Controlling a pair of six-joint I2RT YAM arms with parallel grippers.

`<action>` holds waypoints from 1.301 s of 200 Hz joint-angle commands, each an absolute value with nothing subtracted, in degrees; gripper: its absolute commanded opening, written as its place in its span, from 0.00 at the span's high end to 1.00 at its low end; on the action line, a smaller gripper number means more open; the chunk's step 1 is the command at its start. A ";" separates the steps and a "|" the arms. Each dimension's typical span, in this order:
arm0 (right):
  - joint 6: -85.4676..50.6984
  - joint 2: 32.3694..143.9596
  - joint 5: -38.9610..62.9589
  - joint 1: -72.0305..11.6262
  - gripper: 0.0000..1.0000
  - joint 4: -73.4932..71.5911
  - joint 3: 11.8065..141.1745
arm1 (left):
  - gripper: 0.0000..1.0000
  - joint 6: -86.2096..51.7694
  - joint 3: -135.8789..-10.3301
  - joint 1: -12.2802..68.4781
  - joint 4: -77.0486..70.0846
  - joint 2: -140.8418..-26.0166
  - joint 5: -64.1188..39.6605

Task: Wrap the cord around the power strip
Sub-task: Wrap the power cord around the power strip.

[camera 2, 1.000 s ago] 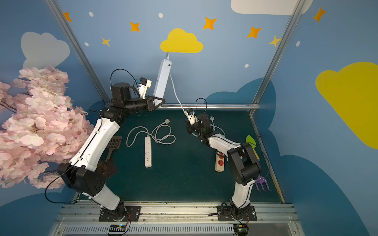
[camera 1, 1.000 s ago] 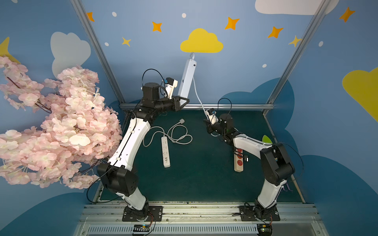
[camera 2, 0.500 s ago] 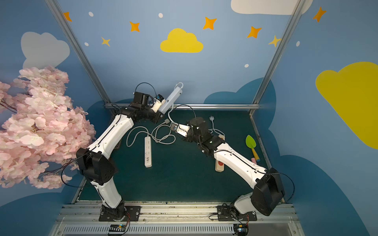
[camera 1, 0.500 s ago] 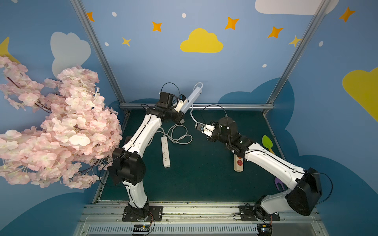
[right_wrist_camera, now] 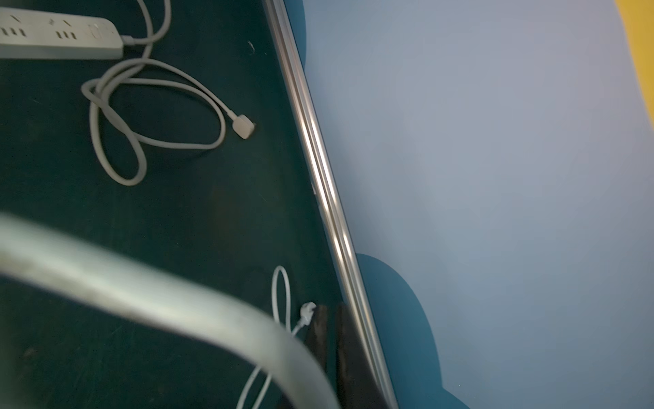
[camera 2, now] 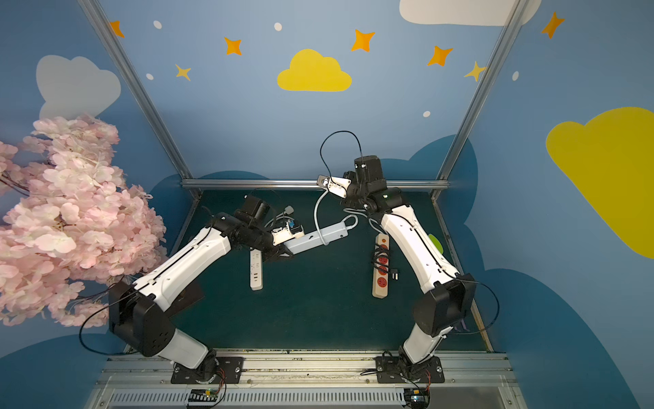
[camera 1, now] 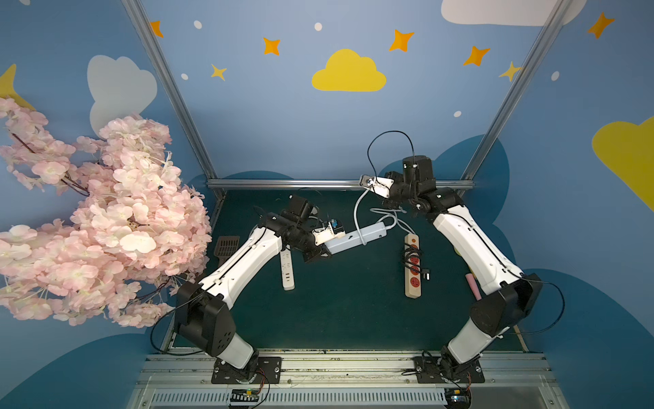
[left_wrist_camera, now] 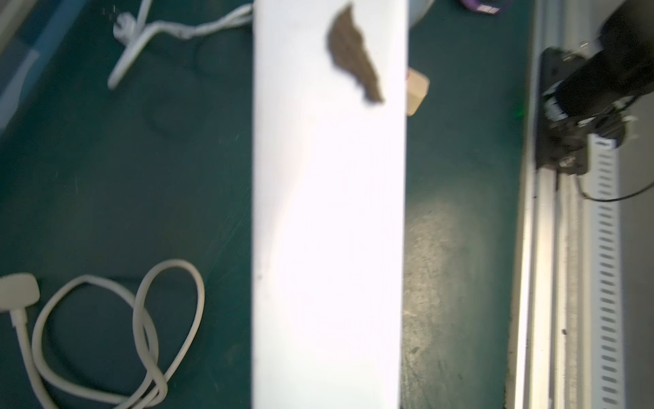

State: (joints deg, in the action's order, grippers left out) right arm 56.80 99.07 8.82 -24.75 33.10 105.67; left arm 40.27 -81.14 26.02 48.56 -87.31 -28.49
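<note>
1. Power strip (camera 1: 355,238), in both top views, hangs mid-frame above the table (camera 1: 336,318), its end clamped in the left hand (camera 1: 326,248). The right hand (camera 1: 368,182) pinches the cord (camera 1: 355,212) higher in the frame. One turn crosses the body, so most wrapping seems left.
2. Left wrist view: the power strip (left_wrist_camera: 329,212) fills the centre.
3. Right wrist view: the cord (right_wrist_camera: 159,294) arcs blurred across the lower left. No container shows.

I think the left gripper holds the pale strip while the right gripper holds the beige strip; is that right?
Not quite: in both top views the right gripper holds the pale strip's cord; the beige strip lies on the mat. The left gripper does hold the pale strip.
</note>
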 commanded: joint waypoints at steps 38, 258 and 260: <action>33.78 107.04 43.34 -15.55 0.80 30.80 108.27 | 0.98 33.88 -77.63 25.63 33.10 -79.85 -49.60; 18.06 105.38 13.29 -25.96 0.99 -18.61 71.14 | 0.97 -1.23 -93.01 17.42 16.49 -89.51 -31.98; 18.91 105.01 12.82 -26.26 1.00 -18.19 70.83 | 0.97 -0.95 -93.54 17.14 17.18 -89.90 -31.66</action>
State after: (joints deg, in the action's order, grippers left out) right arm 13.82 110.83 19.62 -22.00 -19.31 73.69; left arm -0.10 -87.66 19.84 16.60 -87.29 -36.53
